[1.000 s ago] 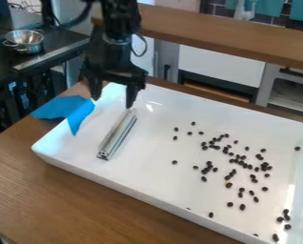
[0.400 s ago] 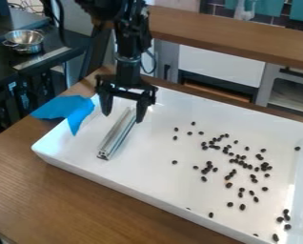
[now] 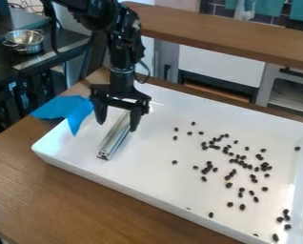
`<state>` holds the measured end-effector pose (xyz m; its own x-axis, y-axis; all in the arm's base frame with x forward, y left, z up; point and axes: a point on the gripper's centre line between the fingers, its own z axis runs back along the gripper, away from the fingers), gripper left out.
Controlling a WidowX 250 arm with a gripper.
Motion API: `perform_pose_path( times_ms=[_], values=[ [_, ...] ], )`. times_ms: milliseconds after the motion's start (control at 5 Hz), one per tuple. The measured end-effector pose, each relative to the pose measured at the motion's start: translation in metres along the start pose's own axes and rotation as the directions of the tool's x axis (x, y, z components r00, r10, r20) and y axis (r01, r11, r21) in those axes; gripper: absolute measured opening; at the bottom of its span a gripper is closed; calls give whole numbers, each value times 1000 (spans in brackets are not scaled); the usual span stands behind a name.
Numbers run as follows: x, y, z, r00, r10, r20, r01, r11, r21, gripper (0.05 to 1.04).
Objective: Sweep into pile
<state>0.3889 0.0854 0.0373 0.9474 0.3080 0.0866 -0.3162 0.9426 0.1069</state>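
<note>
Hanging at upper left, the gripper held its jaws open over a metal bar; dark beans dotted the tray toward the right.

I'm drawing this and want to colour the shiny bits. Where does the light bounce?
Camera view: a bright glint near the right wall of the white tray, gleams along the metal bar, and shiny patches on the metal bowl.

wooden tabletop near, long wooden ledge beyond, white panel under it, dark tiled wall far right, black counter far left
</note>
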Motion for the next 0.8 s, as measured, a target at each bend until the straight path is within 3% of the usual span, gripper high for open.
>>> perform_pose_path(
  times_ms=[200,400,600,800],
  values=[
    [0,1,0,1000,8,2,-8,1000,8,881],
    [0,0,0,1000,11,3,-12,1000,25,584],
    [-1,-12,-6,999,-28,17,27,997,69,348],
    [-4,-20,-8,998,-47,40,42,993,108,340]
  ],
)
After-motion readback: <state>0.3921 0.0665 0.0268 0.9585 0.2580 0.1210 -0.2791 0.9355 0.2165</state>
